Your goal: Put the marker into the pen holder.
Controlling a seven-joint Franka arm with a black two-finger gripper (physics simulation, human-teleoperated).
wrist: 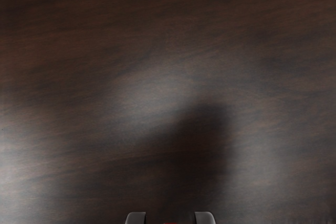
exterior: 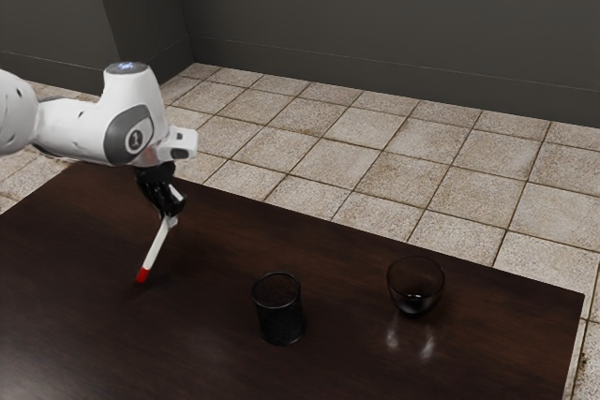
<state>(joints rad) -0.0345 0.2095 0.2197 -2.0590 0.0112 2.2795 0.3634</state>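
My gripper (exterior: 170, 217) is at the exterior view's left, above the dark table, shut on the upper end of the white marker (exterior: 156, 248). The marker slants downward from the fingertips, its red end (exterior: 142, 275) lowest. At the wrist view's lower edge, the two fingertips of the gripper (wrist: 170, 218) stand apart with a sliver of red between them. The pen holder (exterior: 279, 309), a dark mesh cup, stands upright on the table, farther toward the exterior view's right than the marker.
A dark, see-through bowl (exterior: 415, 287) sits beyond the pen holder toward the exterior view's right. The brown wooden table (exterior: 347, 362) ends in a long edge, with a tiled floor (exterior: 366, 162) behind it.
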